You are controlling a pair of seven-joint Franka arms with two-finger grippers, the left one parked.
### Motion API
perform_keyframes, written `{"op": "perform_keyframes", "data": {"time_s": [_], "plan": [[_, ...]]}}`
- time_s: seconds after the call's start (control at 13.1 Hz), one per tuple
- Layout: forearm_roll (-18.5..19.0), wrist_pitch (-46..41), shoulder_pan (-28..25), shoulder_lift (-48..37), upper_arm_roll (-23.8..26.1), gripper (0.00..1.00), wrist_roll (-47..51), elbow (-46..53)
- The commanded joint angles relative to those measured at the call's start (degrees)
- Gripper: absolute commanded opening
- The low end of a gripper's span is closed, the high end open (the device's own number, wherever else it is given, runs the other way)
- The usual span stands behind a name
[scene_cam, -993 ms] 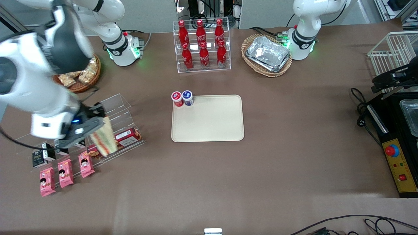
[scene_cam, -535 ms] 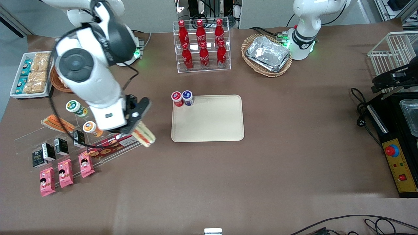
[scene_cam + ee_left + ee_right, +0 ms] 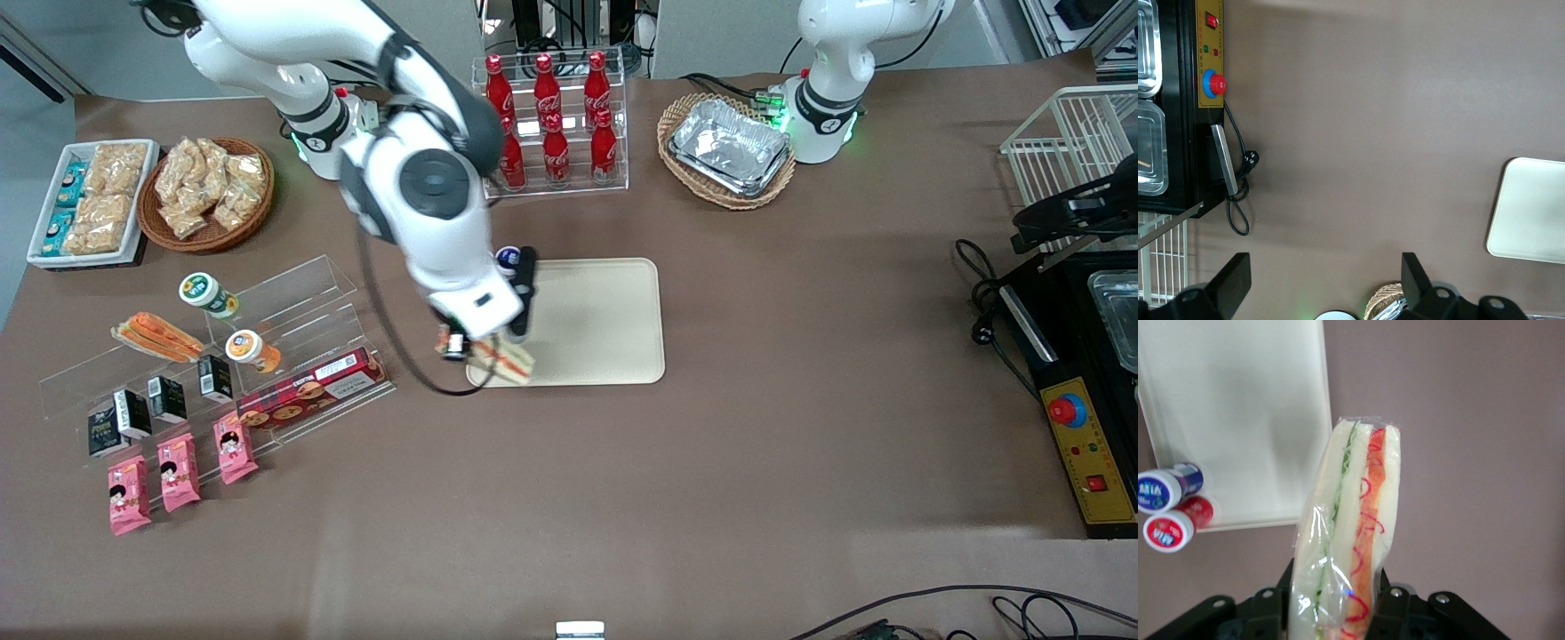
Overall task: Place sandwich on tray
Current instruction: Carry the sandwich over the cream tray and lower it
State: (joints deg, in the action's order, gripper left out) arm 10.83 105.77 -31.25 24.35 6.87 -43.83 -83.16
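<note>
Sandwich (image 3: 505, 359) carried in the air by the gripper (image 3: 484, 348), fingers closed on the lower end of the clear-wrapped wedge. It hangs over the tray's (image 3: 605, 320) edge, at the corner nearer the front camera and the working arm's end of the table. The wrist view shows the sandwich (image 3: 1346, 533) upright between the jaws, with the tray (image 3: 1245, 420) bare beneath and two small capped cups (image 3: 1168, 510) at its rim. Pickup looks finished and the carry nearly so. What seems left is moving farther over the tray, lowering, and letting go.
</note>
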Motion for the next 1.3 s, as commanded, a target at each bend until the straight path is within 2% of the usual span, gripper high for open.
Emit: {"op": "perform_keyframes", "data": {"time_s": [0.0, 0.61, 1.22], "plan": [[2.88, 5.92, -3.64, 2.27, -0.19, 0.45, -1.70, -2.96], [4.29, 23.06, -8.82, 7.64, -0.28, 0.45, -3.02, -12.27], [5.96, 27.47, -8.57, 11.59, -0.54, 0.47, -2.93, -12.99]]}}
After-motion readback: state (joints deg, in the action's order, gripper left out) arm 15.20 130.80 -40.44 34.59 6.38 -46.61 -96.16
